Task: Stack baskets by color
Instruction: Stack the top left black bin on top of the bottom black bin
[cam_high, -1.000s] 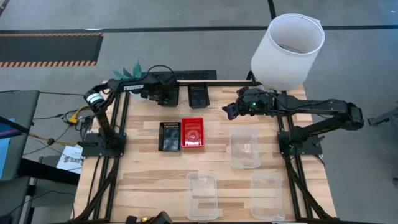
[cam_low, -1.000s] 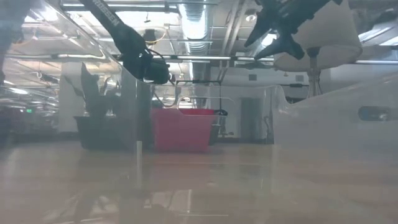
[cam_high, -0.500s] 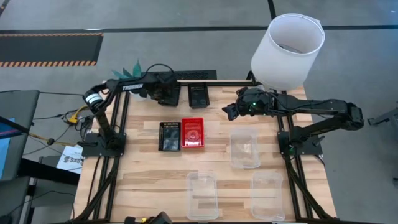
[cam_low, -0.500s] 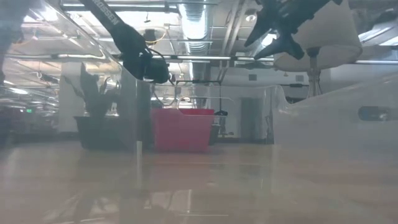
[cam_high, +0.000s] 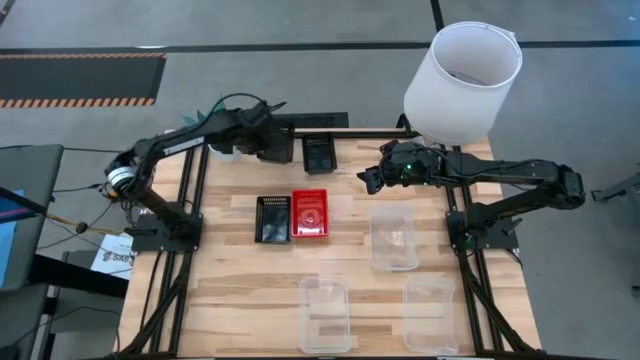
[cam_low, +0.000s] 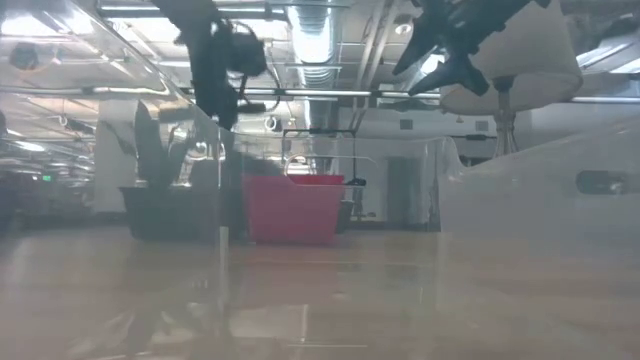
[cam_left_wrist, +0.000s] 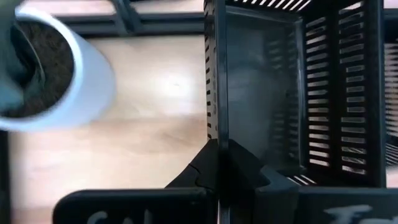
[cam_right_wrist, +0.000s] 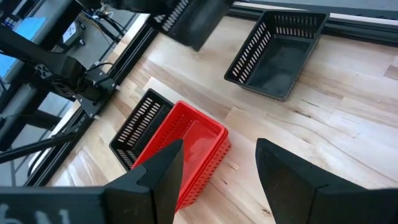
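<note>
Left arm has a black basket pinched by its wall at the back of the tabletop (cam_high: 240, 290); right arm idle, open.

Left gripper (cam_left_wrist: 217, 165) is closed on the side wall of a black basket (cam_high: 275, 150). An edge grip makes sense, since the slatted wall is thin and the tray too wide to span. In the low view it looks lifted, hanging tilted; can't confirm it's fully clear. Potted plant (cam_left_wrist: 43, 74) sits just beside it, so watch that on the swing. Second black basket (cam_high: 320, 154) is next to it at the back, a third (cam_high: 273, 219) mid-table touching the red stack (cam_high: 311, 214). That's the likely drop target, my guess. Three clear baskets (cam_high: 393, 238) lie unstacked toward the front. Right gripper (cam_right_wrist: 214, 165) hovers to the right of the red stack, jaws spread, empty. Lampshade (cam_high: 462, 82) stands at the right rear corner.
</note>
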